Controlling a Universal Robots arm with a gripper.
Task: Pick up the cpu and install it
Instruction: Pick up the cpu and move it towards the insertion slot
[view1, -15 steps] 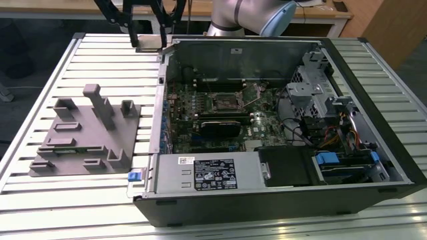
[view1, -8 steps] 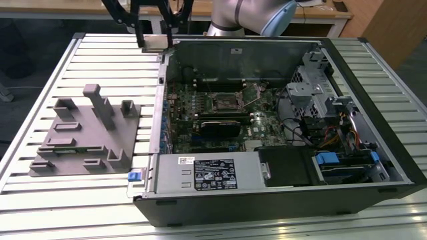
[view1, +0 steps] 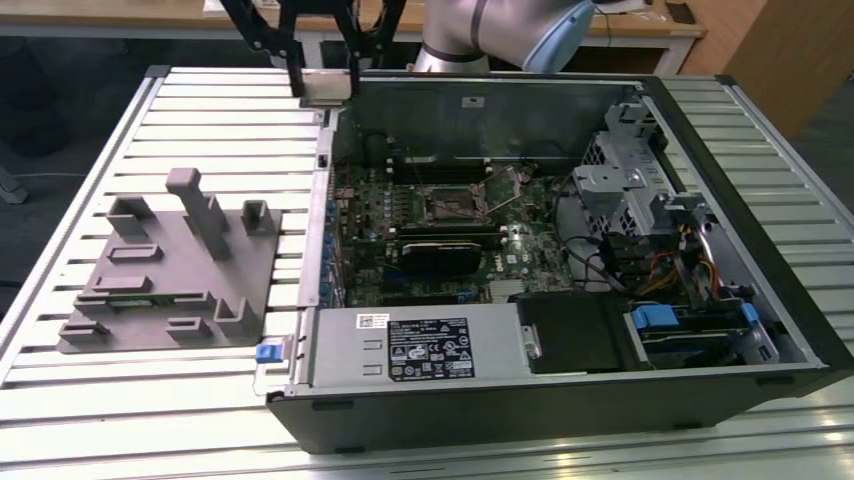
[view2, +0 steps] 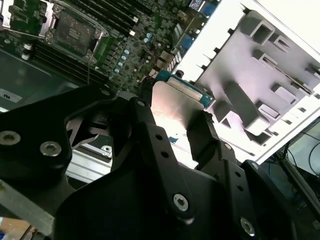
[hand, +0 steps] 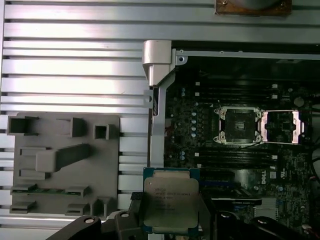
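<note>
Cpu (view1: 327, 88) hangs clenched in my end effector (view1: 326, 80) by the case (view1: 561, 400) corner, exterior view. Second wrist view: fingers (view2: 201, 134) pinch only its edges; I fear slipping. First wrist view: socket (hand: 239, 125) well apart; skewed seating could damage it.

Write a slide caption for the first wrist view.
Gripper holds the cpu above the edge of the computer case, grey fixture on one side, open socket on the other.

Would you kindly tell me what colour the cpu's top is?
The cpu top is pale silvery metal, best seen in the first wrist view.
</note>
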